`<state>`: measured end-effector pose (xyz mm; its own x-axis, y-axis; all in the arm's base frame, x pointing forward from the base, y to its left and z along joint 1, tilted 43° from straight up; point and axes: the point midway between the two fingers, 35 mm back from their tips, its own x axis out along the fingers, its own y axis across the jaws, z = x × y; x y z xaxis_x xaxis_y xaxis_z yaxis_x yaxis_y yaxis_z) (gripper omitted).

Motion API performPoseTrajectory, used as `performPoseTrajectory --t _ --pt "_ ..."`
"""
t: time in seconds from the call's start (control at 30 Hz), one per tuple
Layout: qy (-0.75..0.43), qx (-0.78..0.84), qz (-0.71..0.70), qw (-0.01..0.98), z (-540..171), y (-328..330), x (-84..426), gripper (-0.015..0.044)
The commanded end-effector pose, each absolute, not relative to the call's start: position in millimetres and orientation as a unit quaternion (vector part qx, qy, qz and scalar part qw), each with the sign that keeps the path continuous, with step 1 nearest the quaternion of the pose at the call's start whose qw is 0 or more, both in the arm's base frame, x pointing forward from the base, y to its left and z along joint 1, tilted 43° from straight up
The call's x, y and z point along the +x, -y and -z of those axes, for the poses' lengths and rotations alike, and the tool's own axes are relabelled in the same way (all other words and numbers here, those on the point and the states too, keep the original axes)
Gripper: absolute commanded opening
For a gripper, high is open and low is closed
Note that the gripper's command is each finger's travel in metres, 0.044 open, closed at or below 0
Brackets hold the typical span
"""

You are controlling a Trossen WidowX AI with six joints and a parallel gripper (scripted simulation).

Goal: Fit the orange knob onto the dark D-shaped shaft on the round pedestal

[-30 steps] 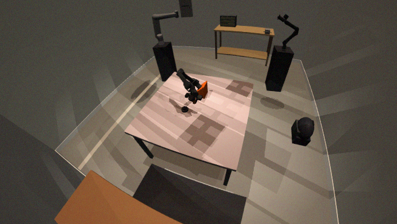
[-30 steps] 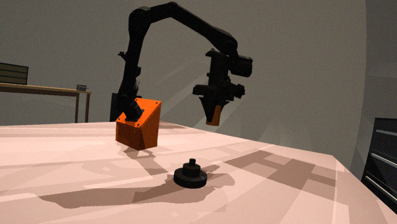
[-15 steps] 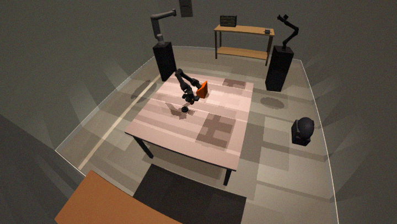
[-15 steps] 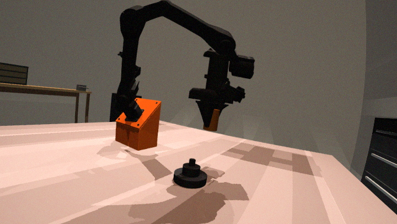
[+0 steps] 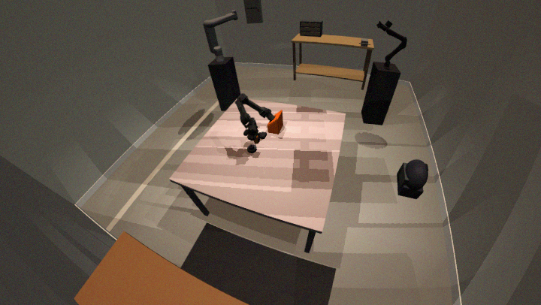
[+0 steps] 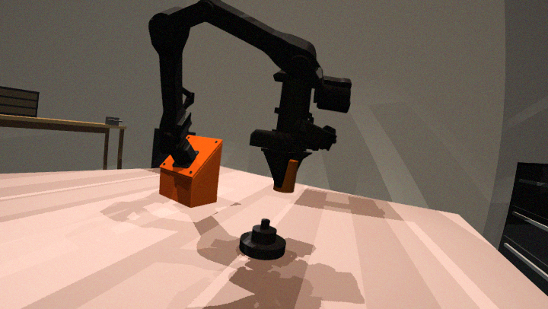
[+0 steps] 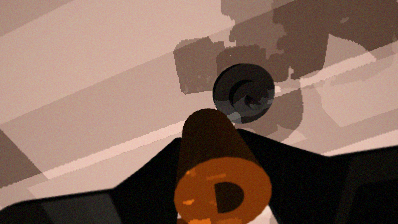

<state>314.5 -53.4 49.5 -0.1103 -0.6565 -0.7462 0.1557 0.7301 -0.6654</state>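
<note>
The orange knob is held upright between the fingers of my gripper, which is shut on it. The knob's D-shaped hole faces the wrist camera, its flat side at the left in that view. The dark round pedestal stands on the table, with the shaft rising from its stepped middle. The knob hangs in the air above the pedestal's height, apart from it. In the wrist view the pedestal shows beyond the knob, up and to the right. The shaft's flat side cannot be made out.
The arm rises from an orange wedge-shaped base on the pale table. Shadows of the arm fall around the pedestal. A shelf bench, two other arms on dark stands and a dark cabinet stand away from the table.
</note>
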Motion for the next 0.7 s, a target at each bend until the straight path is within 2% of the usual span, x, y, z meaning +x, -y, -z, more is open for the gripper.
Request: performPoseTrajectory --t 0.0,0.67 --pt "-0.669 -0.189 0.318 0.645 -56.9 64.4 314.8 0.0" --pt "-0.668 -0.194 0.325 0.641 -72.1 112.7 304.5 0.0"
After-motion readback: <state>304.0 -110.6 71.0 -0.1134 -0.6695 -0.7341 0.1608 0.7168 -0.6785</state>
